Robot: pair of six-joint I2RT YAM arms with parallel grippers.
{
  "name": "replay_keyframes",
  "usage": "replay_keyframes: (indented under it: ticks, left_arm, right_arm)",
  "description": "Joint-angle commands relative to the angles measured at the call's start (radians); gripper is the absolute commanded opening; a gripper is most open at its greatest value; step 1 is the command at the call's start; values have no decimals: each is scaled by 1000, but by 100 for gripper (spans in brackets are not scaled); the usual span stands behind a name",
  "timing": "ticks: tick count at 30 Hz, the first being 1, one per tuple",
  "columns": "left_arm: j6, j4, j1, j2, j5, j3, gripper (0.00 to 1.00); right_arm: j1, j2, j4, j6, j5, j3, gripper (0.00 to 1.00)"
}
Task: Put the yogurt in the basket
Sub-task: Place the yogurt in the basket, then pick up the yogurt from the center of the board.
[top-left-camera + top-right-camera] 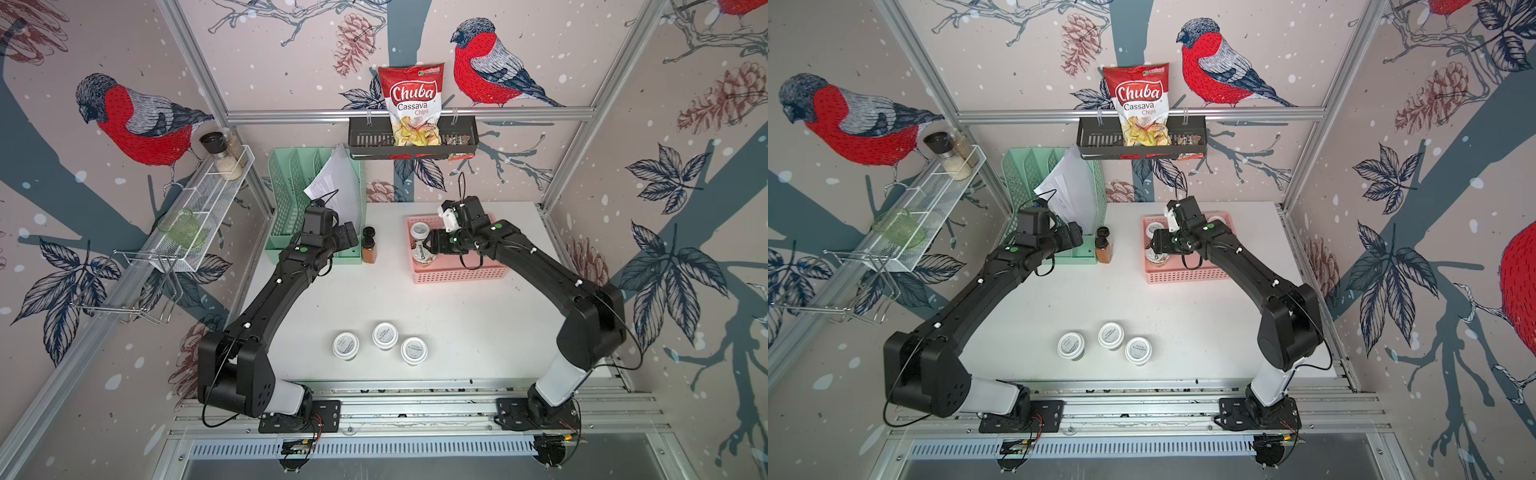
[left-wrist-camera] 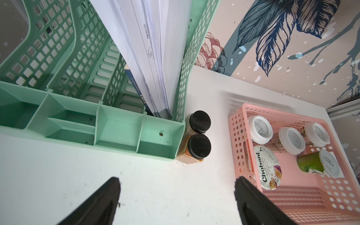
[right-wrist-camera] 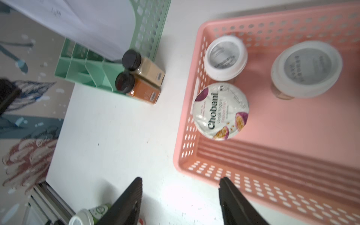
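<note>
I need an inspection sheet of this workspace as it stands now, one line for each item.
Surface: white table, a few small specks.
Job's things: pink basket holds the Chobani cup, three upright jars and one jar on its side; three more jars stand on the table near the arm bases.
Clutter: two spice bottles beside the green file organizer.
Grippers: left gripper open, empty, above the table; right gripper open, empty, at the basket.
Cables: black cable loop hangs from the right wrist over the basket.
Surroundings: chips bag in a black wall tray; wire rack; bird wallpaper.
</note>
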Motion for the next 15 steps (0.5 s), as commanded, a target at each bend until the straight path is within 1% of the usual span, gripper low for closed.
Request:
replay_keyframes:
  ticks: [1,3,4,6,9,12,15]
  left_arm:
    - [23,11,-8,-35,-27,-16,96]
    - [25,15,-13,-52,-31,-24,96]
    - [26,14,-15,-55,-34,-24,96]
    - [28,12,-21,-60,-39,-23,96]
    - [32,7,-37,-64,-56,-22,96]
    - [39,5,-51,-66,-76,-22,96]
    - [41,2,-61,-66,-87,-25,96]
  right_arm:
    - [116,-85,-54,-74,156,-82,71]
    - [246,-144,-65,-78,235,-160,79]
    - [295,-171,-64,-73,254,-192,81]
    - [405,-229,-47,-46,280,-268,87]
    - [536,-289,-24,-8,303,-353,96]
    - [633,-295,-42,20,344,-395,100]
    - [705,-261,-71,37,380,-408,100]
